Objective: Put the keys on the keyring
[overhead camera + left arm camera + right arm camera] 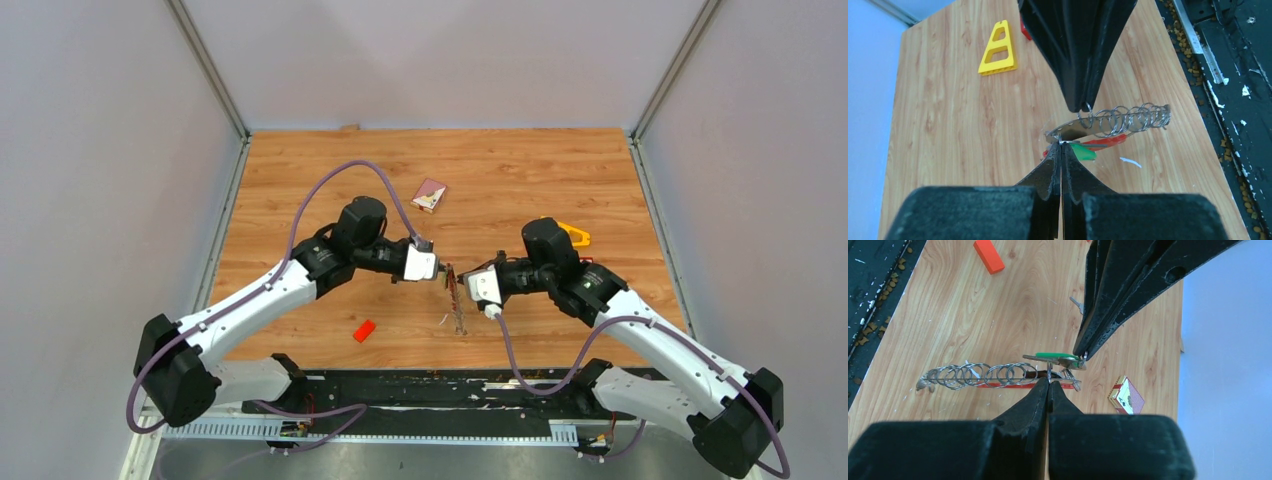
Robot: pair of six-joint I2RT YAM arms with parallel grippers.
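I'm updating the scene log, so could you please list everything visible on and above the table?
keyring: one, silver ring coil with red strap, held between the grippers.
green-tagged key: one, silver with green tag, at the keyring's end.
block: one, orange-red, near edge, before the left arm.
playing-card box: one, red and white, far centre.
triangular frame: one, yellow, beyond the right arm.
red item: one, mostly hidden beside the yellow frame.
table: one, wood-grain, beneath everything.
left gripper: one, black, shut on the green-tagged key.
right gripper: one, black, shut on the keyring.
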